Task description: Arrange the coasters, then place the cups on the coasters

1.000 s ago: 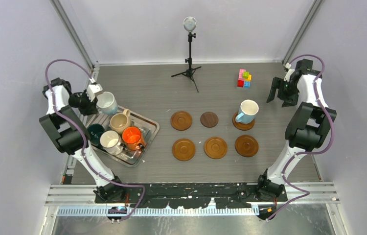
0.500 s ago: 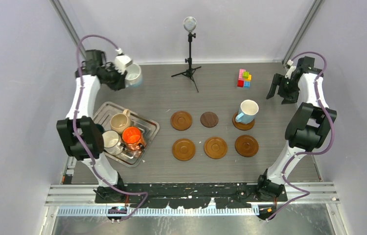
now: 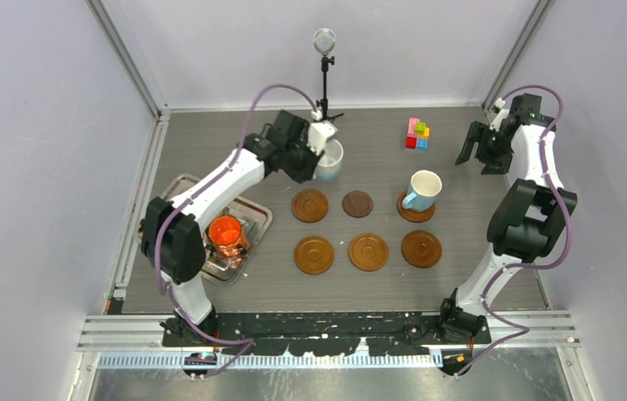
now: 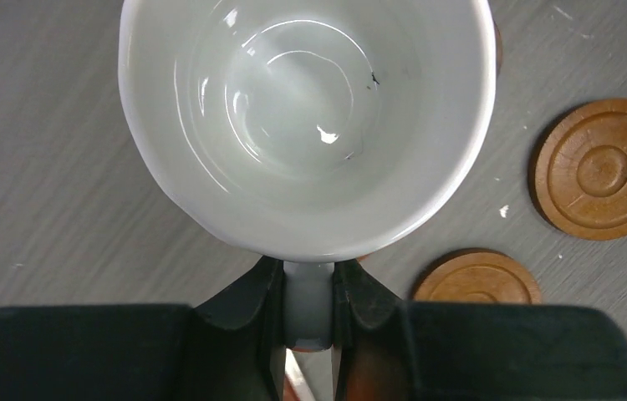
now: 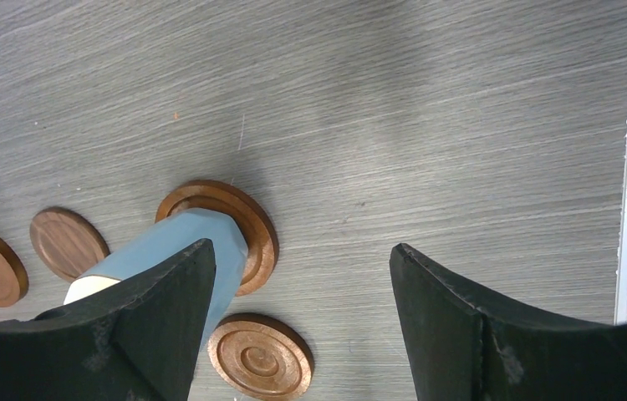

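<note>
The left jaws are pinching shut on the handle of the white mug point(image 4: 306, 125), which is hanging mouth-up, seemingly clear of the surface point(image 3: 377, 150). The nearest bare coaster point(image 3: 310, 205) is lying just toward the arm bases from the mug, so a short pull back and a descent is probably coming. The right jaws are standing wide and empty at the far right, beyond the blue cup point(image 3: 421, 190).

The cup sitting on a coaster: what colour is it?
Cup: light blue outside, white inside; best in the top view.
</note>
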Robot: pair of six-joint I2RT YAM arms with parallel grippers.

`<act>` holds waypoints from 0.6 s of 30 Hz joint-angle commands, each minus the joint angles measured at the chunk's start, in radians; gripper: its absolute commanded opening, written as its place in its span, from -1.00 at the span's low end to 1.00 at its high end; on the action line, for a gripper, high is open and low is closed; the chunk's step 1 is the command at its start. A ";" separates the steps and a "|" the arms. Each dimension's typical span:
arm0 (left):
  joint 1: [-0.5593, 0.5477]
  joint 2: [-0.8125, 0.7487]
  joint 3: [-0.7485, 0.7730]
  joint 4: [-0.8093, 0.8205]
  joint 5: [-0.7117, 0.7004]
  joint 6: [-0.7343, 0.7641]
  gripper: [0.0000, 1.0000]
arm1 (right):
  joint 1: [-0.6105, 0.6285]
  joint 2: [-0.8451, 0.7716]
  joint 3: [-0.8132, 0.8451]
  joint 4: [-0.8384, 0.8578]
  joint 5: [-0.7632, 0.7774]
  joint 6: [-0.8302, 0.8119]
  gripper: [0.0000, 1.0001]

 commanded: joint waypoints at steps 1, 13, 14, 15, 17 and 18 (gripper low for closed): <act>-0.107 -0.022 -0.049 0.213 -0.144 -0.130 -1.00 | -0.006 -0.070 0.026 0.011 -0.030 0.019 0.62; -0.266 0.097 -0.097 0.408 -0.228 -0.249 -1.00 | -0.009 -0.082 -0.021 0.065 -0.057 0.111 0.61; -0.271 0.100 -0.109 0.430 -0.227 -0.251 -1.00 | -0.008 -0.084 -0.024 0.068 -0.059 0.114 0.61; -0.274 0.101 -0.126 0.460 -0.223 -0.251 -1.00 | -0.008 -0.085 -0.027 0.071 -0.059 0.114 0.61; -0.281 0.103 -0.153 0.510 -0.217 -0.251 -1.00 | -0.008 -0.087 -0.026 0.072 -0.057 0.114 0.61; -0.284 0.104 -0.160 0.524 -0.216 -0.249 -1.00 | -0.009 -0.088 -0.026 0.072 -0.057 0.114 0.61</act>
